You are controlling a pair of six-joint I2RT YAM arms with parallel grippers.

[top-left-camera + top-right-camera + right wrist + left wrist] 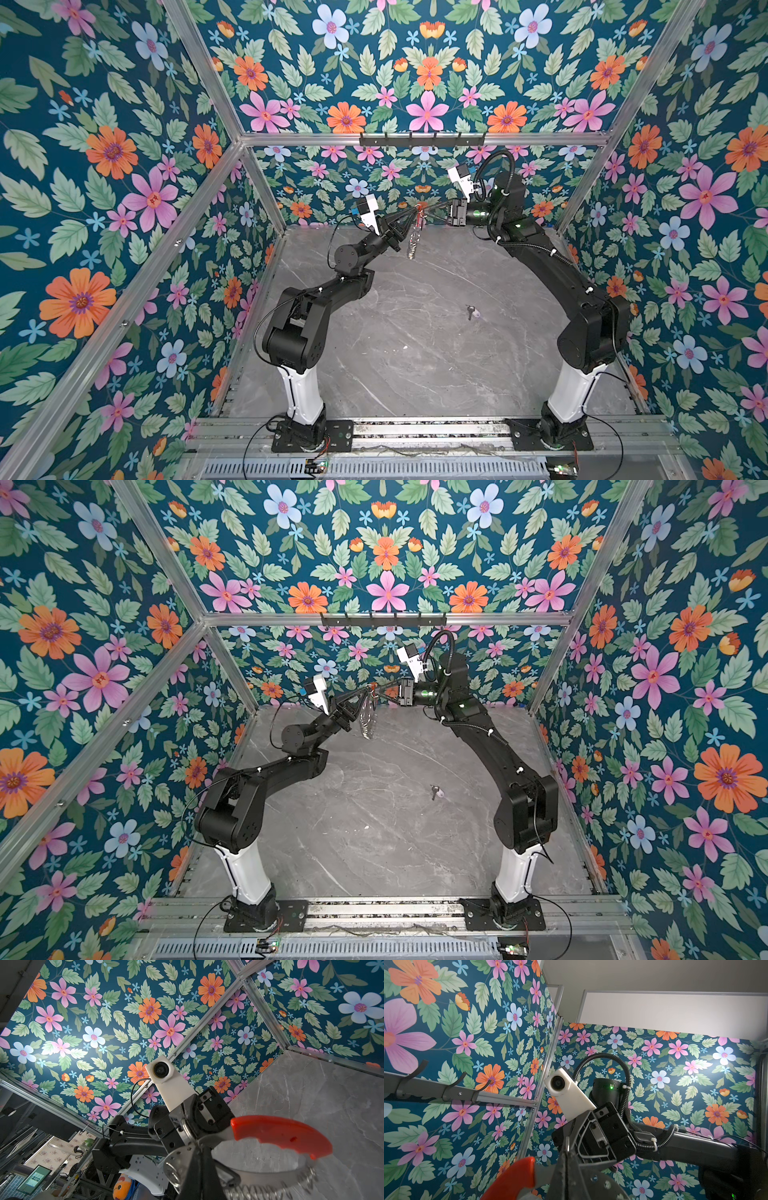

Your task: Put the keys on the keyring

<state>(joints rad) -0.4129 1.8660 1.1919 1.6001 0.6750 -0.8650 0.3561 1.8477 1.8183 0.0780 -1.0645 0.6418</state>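
**Top views: keyring aloft, key left below**

Both top views show the keyring [412, 243] hanging between the arms, with the key [471, 311] alone on the worktop [395, 357].

Left wrist: the left fingers [562, 1172] clamp the loop.

Right wrist: the right fingers [197, 1172] pinch it too. One hand should probably release and fetch the key.

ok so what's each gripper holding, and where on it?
Left gripper and right gripper are both shut on the keyring, at its top by the red section, from opposite sides. The key lies unheld on the table.

Marble table [415, 365], floral walls [104, 174], hook rail [422, 140]
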